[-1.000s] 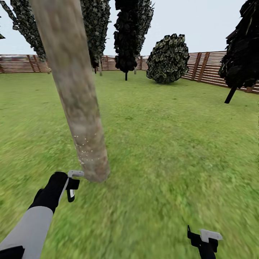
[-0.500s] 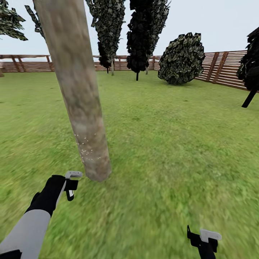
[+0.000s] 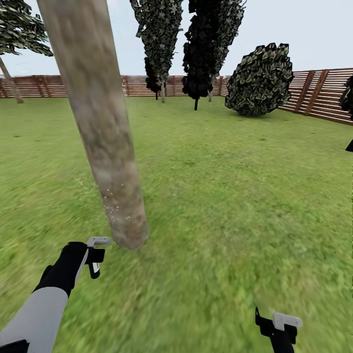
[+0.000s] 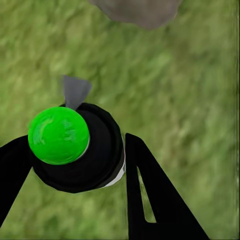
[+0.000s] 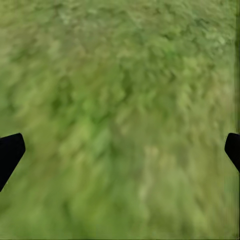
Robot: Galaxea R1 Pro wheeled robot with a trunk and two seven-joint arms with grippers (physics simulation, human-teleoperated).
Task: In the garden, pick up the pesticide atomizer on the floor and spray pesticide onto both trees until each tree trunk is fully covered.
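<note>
A mottled grey-tan tree trunk rises just ahead of me on the lawn, with fine whitish pesticide specks dotting its lower part. My left gripper hangs close to the trunk's base, on its near left side. In the left wrist view its fingers are shut on the pesticide atomizer, a small black bottle whose top glows green, and the trunk's base shows beyond it. My right gripper stays low at the right, open over bare grass.
Green lawn spreads all around. A brown slat fence closes the far side. Near-black narrow trees and a round bush stand far back, and a leaning trunk at the far left.
The whole view has swung: bush, dark trees and fence slid to the right while the near trunk stayed in place. The left gripper has kept its hold beside the trunk's base.
</note>
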